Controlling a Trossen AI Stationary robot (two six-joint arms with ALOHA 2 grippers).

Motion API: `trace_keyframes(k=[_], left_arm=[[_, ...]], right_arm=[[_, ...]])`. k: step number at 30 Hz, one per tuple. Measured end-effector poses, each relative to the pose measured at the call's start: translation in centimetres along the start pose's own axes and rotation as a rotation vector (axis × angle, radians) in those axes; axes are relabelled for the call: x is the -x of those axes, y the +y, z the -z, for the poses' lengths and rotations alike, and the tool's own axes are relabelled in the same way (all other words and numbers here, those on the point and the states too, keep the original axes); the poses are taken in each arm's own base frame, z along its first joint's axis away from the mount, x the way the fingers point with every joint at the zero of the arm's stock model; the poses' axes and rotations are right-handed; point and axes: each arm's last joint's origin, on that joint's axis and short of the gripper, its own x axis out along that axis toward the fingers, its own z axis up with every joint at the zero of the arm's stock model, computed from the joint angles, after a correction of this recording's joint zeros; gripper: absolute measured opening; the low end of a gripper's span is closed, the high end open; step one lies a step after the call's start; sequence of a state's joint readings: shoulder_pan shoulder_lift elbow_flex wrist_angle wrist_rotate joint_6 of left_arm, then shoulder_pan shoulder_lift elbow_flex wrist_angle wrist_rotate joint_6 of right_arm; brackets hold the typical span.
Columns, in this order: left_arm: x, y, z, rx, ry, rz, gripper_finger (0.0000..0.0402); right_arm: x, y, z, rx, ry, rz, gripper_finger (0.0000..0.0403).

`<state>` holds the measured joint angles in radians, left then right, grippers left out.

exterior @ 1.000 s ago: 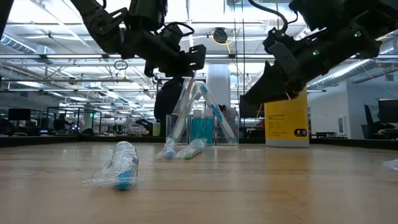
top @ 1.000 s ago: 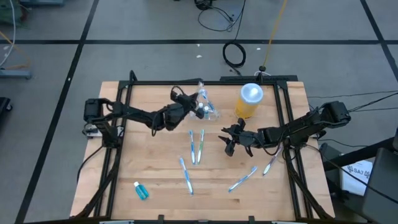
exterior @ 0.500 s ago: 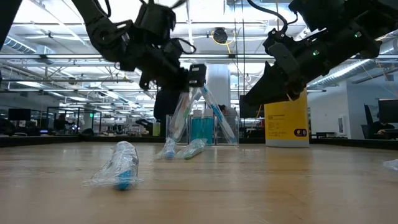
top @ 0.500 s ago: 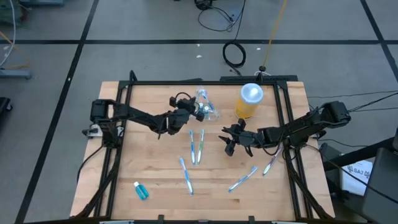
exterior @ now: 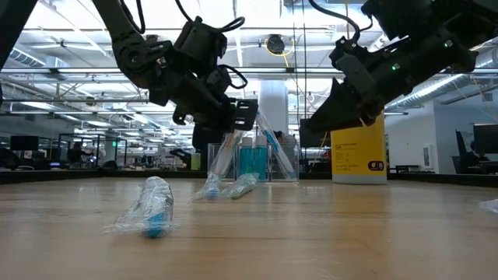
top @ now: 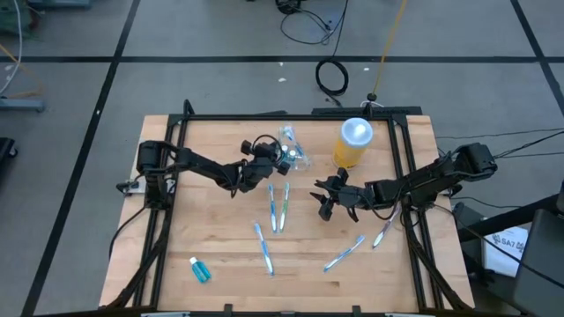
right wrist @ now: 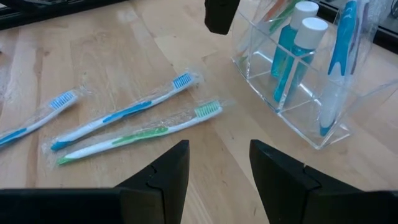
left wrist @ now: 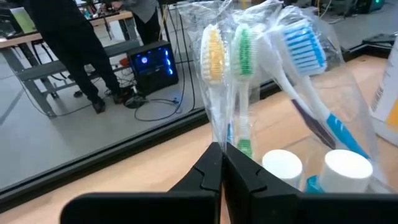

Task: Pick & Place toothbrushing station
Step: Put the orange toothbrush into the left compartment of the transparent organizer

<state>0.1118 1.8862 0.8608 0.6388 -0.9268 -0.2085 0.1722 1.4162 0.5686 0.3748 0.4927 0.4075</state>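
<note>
I see the toothbrushing station (top: pixel 294 155) upper centre of the high view; my left gripper (top: pixel 269 169) is pinched closed beside it, right gripper (top: pixel 328 204) agape, empty. Any nudge could topple it.

Wood tabletop (top: pixel 220 264), black frame rails round it. Clear plastic holder (top: pixel 293 155) stands at 12, w/ wrapped brushes & blue bottles inside; yellow jar (top: pixel 353 143) w/ white lid at 1. Two wrapped toothbrushes (top: pixel 278 208) at centre, one (top: pixel 264 248) at 6, two (top: pixel 345 254) at 4–5. Small blue bottle (top: pixel 200 269) at 7.
</note>
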Motion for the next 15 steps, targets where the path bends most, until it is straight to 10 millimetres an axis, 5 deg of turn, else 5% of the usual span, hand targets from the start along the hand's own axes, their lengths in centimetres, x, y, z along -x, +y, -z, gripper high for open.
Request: trace_keyframes(k=[7, 15], left_arm=[[0.01, -0.04, -0.01, -0.035, 0.000, 0.008, 0.0041], [0.52, -0.45, 0.04, -0.094, 0.001, 0.037, 0.0134]], right_arm=[[0.00, -0.02, 0.04, 0.002, 0.003, 0.001, 0.0160], [0.00, -0.02, 0.05, 0.003, 0.005, 0.002, 0.0160]])
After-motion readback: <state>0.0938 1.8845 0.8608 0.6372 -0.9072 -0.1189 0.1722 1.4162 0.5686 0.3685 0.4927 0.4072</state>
